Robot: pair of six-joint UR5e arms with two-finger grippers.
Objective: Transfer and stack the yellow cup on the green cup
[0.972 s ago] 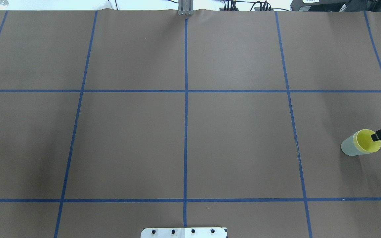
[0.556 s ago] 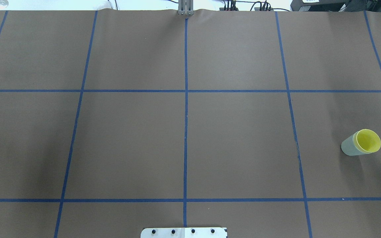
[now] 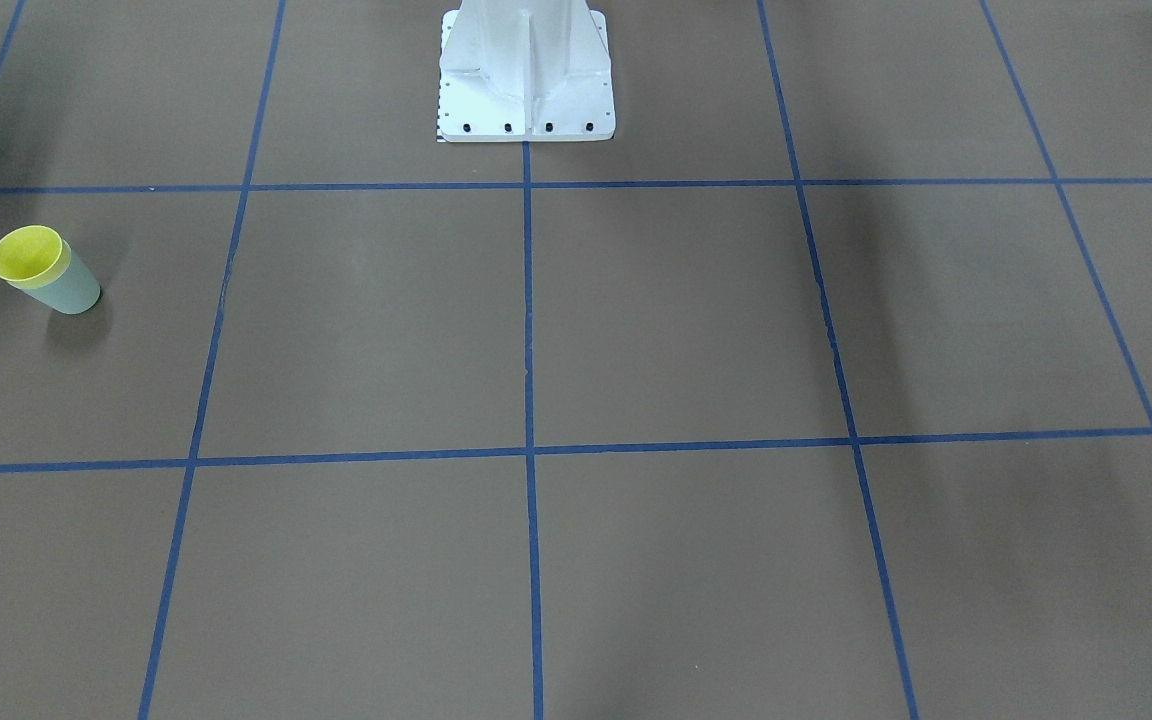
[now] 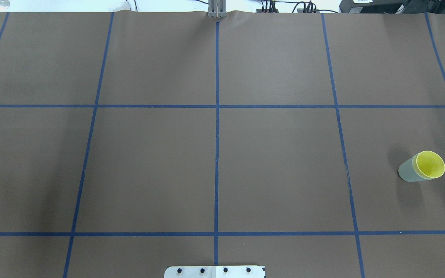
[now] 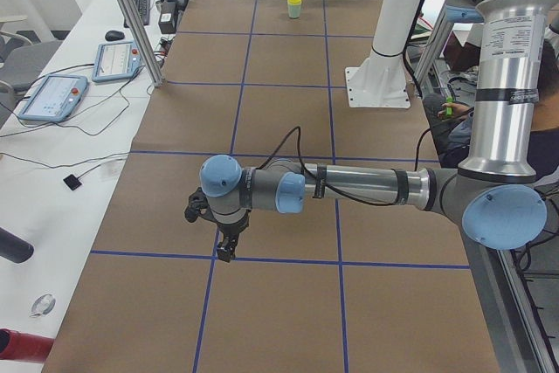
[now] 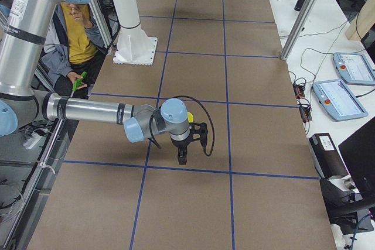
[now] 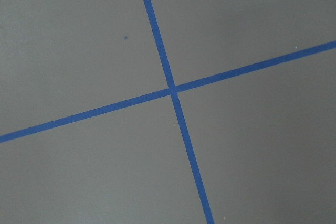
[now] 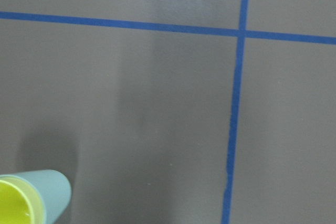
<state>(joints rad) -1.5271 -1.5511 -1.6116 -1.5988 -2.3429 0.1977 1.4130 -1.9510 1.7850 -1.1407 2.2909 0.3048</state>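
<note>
The yellow cup [image 4: 430, 164] sits nested inside the green cup [image 4: 408, 172], upright on the table's right side. The front view also shows the yellow cup [image 3: 28, 255] in the green cup [image 3: 78, 291], at its left. In the right wrist view the stacked pair fills the lower left corner, yellow cup [image 8: 13, 205] within green cup [image 8: 52, 190]. My right gripper [image 6: 182, 157] hangs well above the table's right end beside the cups, touching nothing. My left gripper [image 5: 225, 252] hovers over a tape crossing far from them. Whether either is open or shut, I cannot tell.
Blue tape lines divide the brown table into squares. The white robot base plate [image 4: 214, 271] sits at the near middle edge. A seated person [image 6: 76, 33] is beside the robot. Tablets [image 5: 54, 98] lie on a side table.
The right gripper's fingertip, at the yellow cup's rim one second ago, has pulled away to the right and left the overhead view. The nested cups have not moved.
</note>
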